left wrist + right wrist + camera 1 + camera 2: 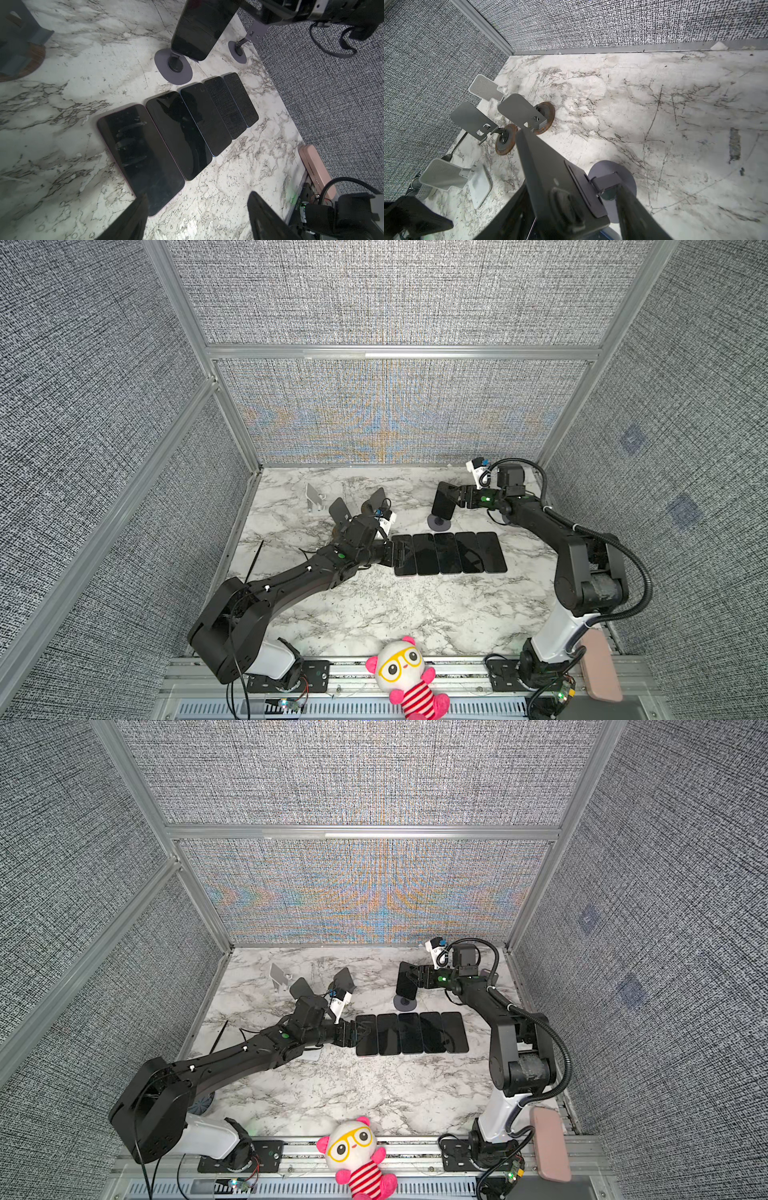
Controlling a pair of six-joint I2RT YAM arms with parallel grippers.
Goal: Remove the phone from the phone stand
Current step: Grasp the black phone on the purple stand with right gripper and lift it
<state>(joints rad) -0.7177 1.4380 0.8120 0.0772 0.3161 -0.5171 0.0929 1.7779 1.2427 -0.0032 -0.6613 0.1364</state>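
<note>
right tool (pixel 457 497): black fingers (pixel 637 212) spread either side of the phone (pixel 443 501), coming in side-on at its upper part; in the right wrist view a gap shows between one finger and the phone's edge; the other finger overlaps the edge, contact there I cannot tell; phone is a flat dark glossy slab with rounded corners, propped near-upright on the phone stand (pixel 439 523), back right of the surface (pixel 374 614); stand: matte plate behind the phone, short hinged neck, round lavender-grey disc base; left tool (pixel 400 553): fingers wide apart, gripping nothing, over the leftmost of a row of five phones (pixel 449 552); one fingertip overlaps that phone's corner in the left wrist view, touching or not unclear; row lies flat, glossy faces up, edge to edge, just in front of the stand base; surface is white marble pattern, grey veining, scuffed; empty stands (pixel 519 110) at back left: smooth grey plates on round rust-brown bases, plus pale perforated plates; walls (pixel 374 302) woven grey fabric in aluminium frame; plush toy (pixel 405 672), white and pink with yellow glasses, on the front rail.
</note>
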